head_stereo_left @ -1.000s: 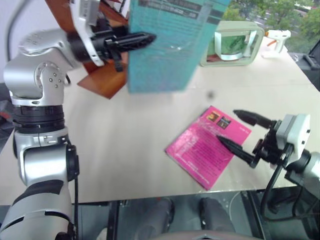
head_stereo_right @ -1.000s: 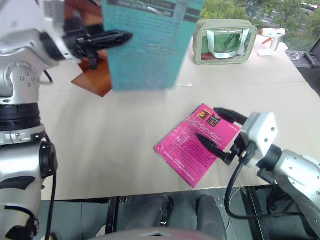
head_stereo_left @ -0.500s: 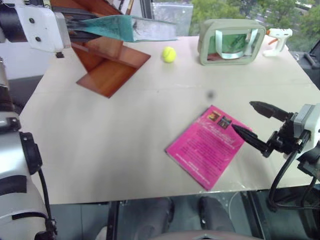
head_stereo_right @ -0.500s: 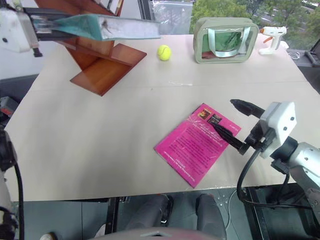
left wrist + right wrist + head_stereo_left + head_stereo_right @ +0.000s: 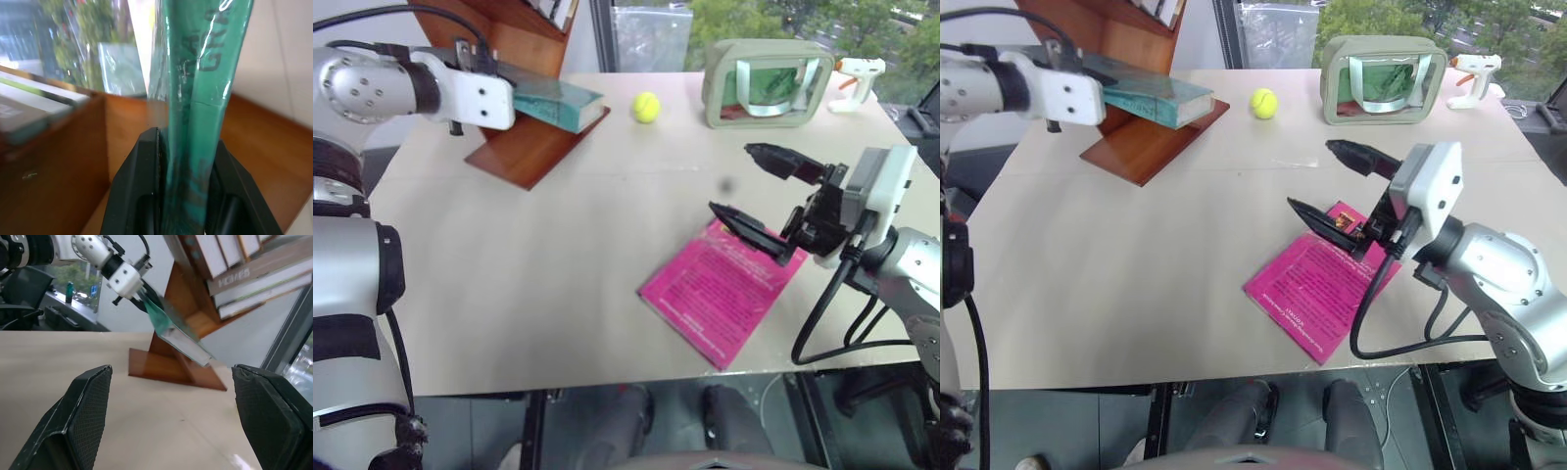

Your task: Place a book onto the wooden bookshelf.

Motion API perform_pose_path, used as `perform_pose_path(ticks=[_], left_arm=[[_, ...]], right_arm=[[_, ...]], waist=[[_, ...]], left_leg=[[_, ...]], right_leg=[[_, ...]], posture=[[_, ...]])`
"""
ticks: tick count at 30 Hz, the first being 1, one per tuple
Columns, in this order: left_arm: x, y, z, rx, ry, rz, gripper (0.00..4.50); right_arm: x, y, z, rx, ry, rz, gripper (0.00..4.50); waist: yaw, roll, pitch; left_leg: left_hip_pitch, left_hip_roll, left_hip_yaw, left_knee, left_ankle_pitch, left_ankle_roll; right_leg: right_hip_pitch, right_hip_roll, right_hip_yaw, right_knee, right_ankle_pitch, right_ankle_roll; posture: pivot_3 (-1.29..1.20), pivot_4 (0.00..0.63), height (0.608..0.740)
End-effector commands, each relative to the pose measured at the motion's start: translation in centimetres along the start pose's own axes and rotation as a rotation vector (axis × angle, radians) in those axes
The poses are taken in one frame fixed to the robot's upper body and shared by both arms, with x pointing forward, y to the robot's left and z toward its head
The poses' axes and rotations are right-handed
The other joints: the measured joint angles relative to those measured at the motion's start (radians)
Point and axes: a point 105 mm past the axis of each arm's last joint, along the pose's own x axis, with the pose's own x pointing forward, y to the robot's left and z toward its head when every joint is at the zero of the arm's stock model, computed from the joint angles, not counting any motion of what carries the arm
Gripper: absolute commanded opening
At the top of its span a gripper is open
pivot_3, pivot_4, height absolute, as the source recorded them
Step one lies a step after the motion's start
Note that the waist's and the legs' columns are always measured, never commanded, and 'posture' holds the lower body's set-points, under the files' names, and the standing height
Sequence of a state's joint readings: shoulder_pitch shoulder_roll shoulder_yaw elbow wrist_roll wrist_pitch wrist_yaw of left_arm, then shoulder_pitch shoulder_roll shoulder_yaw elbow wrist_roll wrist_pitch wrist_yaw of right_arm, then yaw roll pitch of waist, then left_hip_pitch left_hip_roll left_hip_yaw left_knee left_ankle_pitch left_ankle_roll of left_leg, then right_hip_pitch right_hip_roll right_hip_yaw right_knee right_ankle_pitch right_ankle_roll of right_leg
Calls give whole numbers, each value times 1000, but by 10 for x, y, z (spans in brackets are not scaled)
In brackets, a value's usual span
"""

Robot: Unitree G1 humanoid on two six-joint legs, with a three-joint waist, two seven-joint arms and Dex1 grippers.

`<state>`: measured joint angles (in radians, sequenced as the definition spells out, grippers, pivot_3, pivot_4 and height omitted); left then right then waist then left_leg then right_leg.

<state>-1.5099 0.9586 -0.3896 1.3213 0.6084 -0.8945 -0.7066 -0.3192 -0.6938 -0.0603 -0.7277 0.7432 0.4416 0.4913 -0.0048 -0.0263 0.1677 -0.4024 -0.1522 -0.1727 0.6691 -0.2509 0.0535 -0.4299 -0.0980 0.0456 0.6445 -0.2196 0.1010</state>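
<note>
The thick teal book point(image 5: 556, 98) lies nearly flat, spine toward me, over the low board of the reddish-brown wooden bookshelf point(image 5: 523, 149) at the table's far left. Whether it rests on the board I cannot tell. My left gripper point(image 5: 188, 191) is shut on the book's spine end, one black finger point(image 5: 142, 196) on each cover. My right gripper point(image 5: 732, 181) hangs open and holds nothing, above the near right part of the table and over the far corner of a pink book point(image 5: 715, 299). In the right wrist view the book point(image 5: 171, 330) slants down along the shelf's boards point(image 5: 176, 364).
A yellow tennis ball point(image 5: 646, 106) sits just right of the shelf. A grey-green framed bag point(image 5: 766, 83) and a white glue gun point(image 5: 860, 70) stand at the far right. Several books point(image 5: 234, 264) fill the shelf's upper slots.
My left arm swung the teal book from upright near the camera to flat, then left and down onto the shelf's low board. My right gripper rose and moved left over the pink book.
</note>
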Motion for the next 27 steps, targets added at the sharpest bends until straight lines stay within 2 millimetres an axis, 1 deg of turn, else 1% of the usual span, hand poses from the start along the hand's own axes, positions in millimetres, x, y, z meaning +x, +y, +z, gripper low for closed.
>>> perform_pose_path(ticks=[1,2,3,4,5,6,7,8,11,13,17,20,22,27], left_arm=[[-5,20,-6,-14,52,87,1734],[-5,20,-7,-19,54,88,2178],[-6,21,-7,-24,56,95,2781],[-7,23,-9,-32,63,114,3214],[-9,26,-11,-40,68,135,3430],[-12,28,-12,-51,68,158,3549],[-15,30,-13,-66,61,171,4132],[-17,30,-13,-79,51,180,4472],[-26,29,-21,-105,59,213,4472],[-33,26,-31,-106,100,222,4472],[-41,23,-40,-125,135,248,4472],[-46,16,-48,-156,157,251,4472],[-48,12,-52,-187,169,256,4472],[-53,4,-54,-265,125,299,4472]], right_arm=[[-1,6,7,-17,-27,-14,4013],[-1,7,7,-13,-28,-18,4013],[-2,7,6,-9,-27,-21,4013],[-2,8,5,-5,-27,-25,4013],[-2,7,5,-3,-26,-27,4013],[-3,7,4,-2,-27,-29,4013],[-3,7,4,0,-27,-29,4013],[-2,6,4,1,-28,-29,4013],[-1,4,2,6,-29,-21,4013],[-1,4,1,10,-28,-9,4013],[0,3,-1,15,-28,10,4013],[1,4,-1,19,-28,28,4013],[1,4,-1,21,-28,36,4013],[-1,6,-2,25,-25,43,4013]], waist=[[-2,0,0],[-4,0,0],[-8,0,0],[-8,0,0],[-9,0,0],[-10,0,0],[-10,0,0],[-10,0,0],[-13,0,0],[-15,0,0],[-13,0,0],[-10,0,0],[-12,0,0],[-13,0,0]], left_leg=[[0,0,0,0,0,0],[0,0,0,0,0,0],[0,0,0,0,0,0],[0,0,1,0,0,0],[0,0,1,0,0,0],[0,0,1,0,0,0],[0,0,1,0,0,0],[0,0,1,0,0,0],[0,0,1,0,0,0],[0,0,1,0,0,0],[0,0,1,0,0,0],[1,0,1,1,0,0],[1,-1,2,1,0,0],[1,0,1,1,0,0]], right_leg=[[-1,0,0,0,0,0],[-1,-1,-1,0,0,0],[-1,-1,-1,1,0,0],[-1,-1,-1,1,0,0],[-1,-1,-1,1,0,0],[-1,-1,-1,1,0,0],[-1,-1,-1,2,0,0],[-1,-1,0,2,0,0],[-1,-1,0,2,0,0],[-1,-1,0,3,0,0],[-1,-1,0,3,0,0],[-1,-1,0,3,0,0],[-1,-1,0,3,0,0],[-1,-1,0,4,0,0]], posture=[[0,150,740],[0,150,740],[0,150,740],[0,150,740],[0,150,740],[0,150,740],[0,150,740],[0,150,740],[0,150,740],[0,150,740],[0,150,740],[0,150,740],[0,150,740],[0,150,740]])
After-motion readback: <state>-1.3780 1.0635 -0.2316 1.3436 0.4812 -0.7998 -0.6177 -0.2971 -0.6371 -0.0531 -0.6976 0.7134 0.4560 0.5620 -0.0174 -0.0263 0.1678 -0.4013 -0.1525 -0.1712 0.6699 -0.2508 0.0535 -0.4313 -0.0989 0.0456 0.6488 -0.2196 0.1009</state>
